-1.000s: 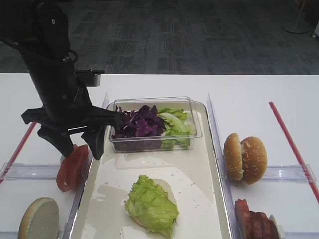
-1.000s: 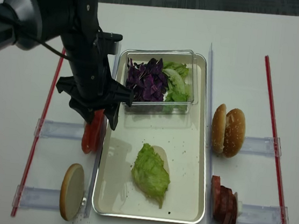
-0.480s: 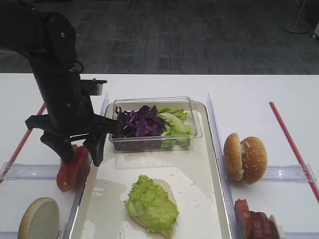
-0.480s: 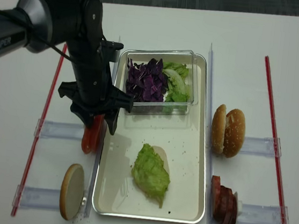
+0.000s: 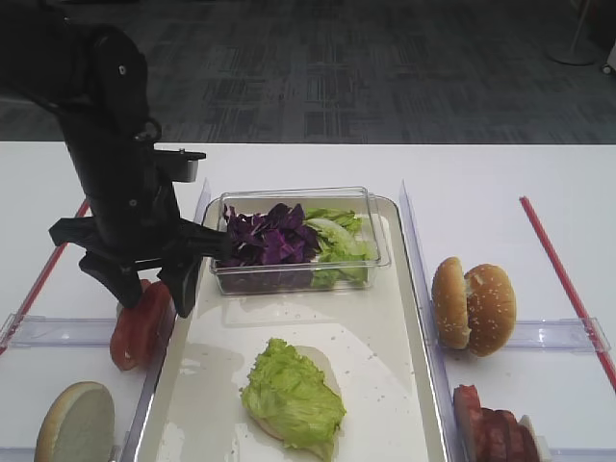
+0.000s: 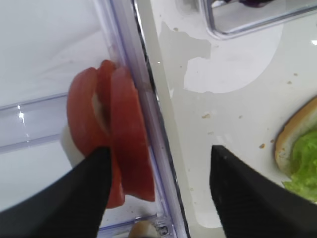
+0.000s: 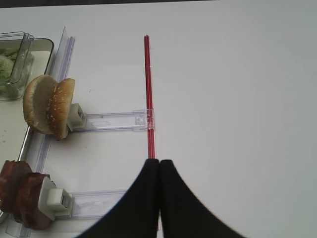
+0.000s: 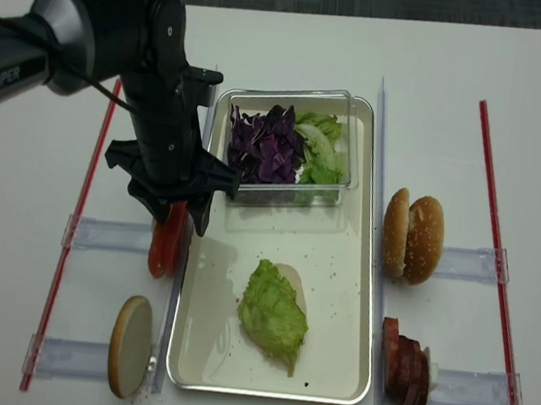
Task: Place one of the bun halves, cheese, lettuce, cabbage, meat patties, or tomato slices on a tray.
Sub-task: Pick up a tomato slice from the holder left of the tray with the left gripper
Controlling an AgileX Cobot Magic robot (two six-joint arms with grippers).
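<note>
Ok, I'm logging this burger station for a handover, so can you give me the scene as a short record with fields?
tray: holds a clear box and a bun half topped with lettuce
clear box contents: cabbage, green leaves
left gripper: open, jaws astride the tomato slices
right gripper: half open, over bare table
right of tray: bun halves standing on edge

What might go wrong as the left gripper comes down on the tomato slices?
The open left gripper straddles the tomato slices and the clear divider beside them, so closing may pinch the divider. The slices stand on edge, packed together; several may lift at once. One finger hangs over the tray, near the lettuce.
</note>
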